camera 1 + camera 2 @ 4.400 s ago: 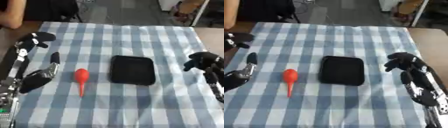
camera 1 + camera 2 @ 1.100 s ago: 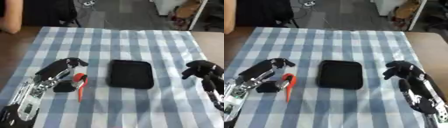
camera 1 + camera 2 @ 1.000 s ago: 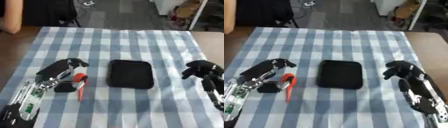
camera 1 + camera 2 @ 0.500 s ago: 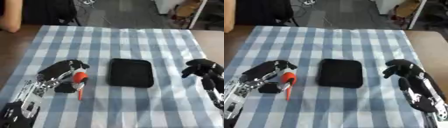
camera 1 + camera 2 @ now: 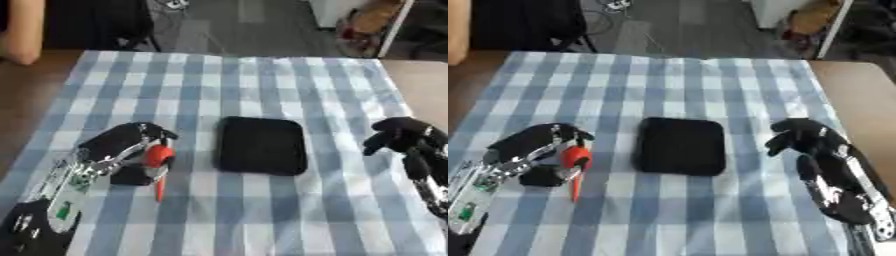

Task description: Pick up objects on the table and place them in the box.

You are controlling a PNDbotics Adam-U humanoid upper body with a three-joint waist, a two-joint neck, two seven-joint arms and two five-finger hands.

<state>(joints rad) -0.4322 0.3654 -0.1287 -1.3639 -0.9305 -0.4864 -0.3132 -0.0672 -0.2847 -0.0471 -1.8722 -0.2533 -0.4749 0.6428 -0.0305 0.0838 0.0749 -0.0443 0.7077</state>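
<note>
**Spotter:** Checked cloth (image 5: pixel 262 80) is covering the middle of the table under you, blue and white. How far along are you?

**Me:** Barely started, as I'm judging it. I'm seeing one object to move, the red bulb (image 5: pixel 158 155) with its thin tail, and it is lying left of the black box (image 5: pixel 261 145), near it but not touching. Nothing is showing inside the box, so the whole transfer is waiting to be done.

**Spotter:** What are the fingers doing?

**Me:** I'm curling the left hand (image 5: pixel 131 150) over the bulb. The fingers (image 5: pixel 162 134) are arching across its round end from the far side, and the thumb is sitting low on the side away from the box, so the bulb is lying between them. I'm reading that as a closing grasp, but I'm unable to say whether the fingertips are actually pressing on it. The tail is pointing toward me along the cloth, which suggests it is not lifted.

**Spotter:** And outward from there?

**Me:** The left forearm is running from the hand toward the lower corner, away from the box. The right hand (image 5: pixel 802 137) is hovering right of the box, fingers curled and holding nothing, well apart from the bulb.

**Spotter:** What's left?

**Me:** I'm thinking: settle the grip, lift, carry right over the box rim, let go.
</note>
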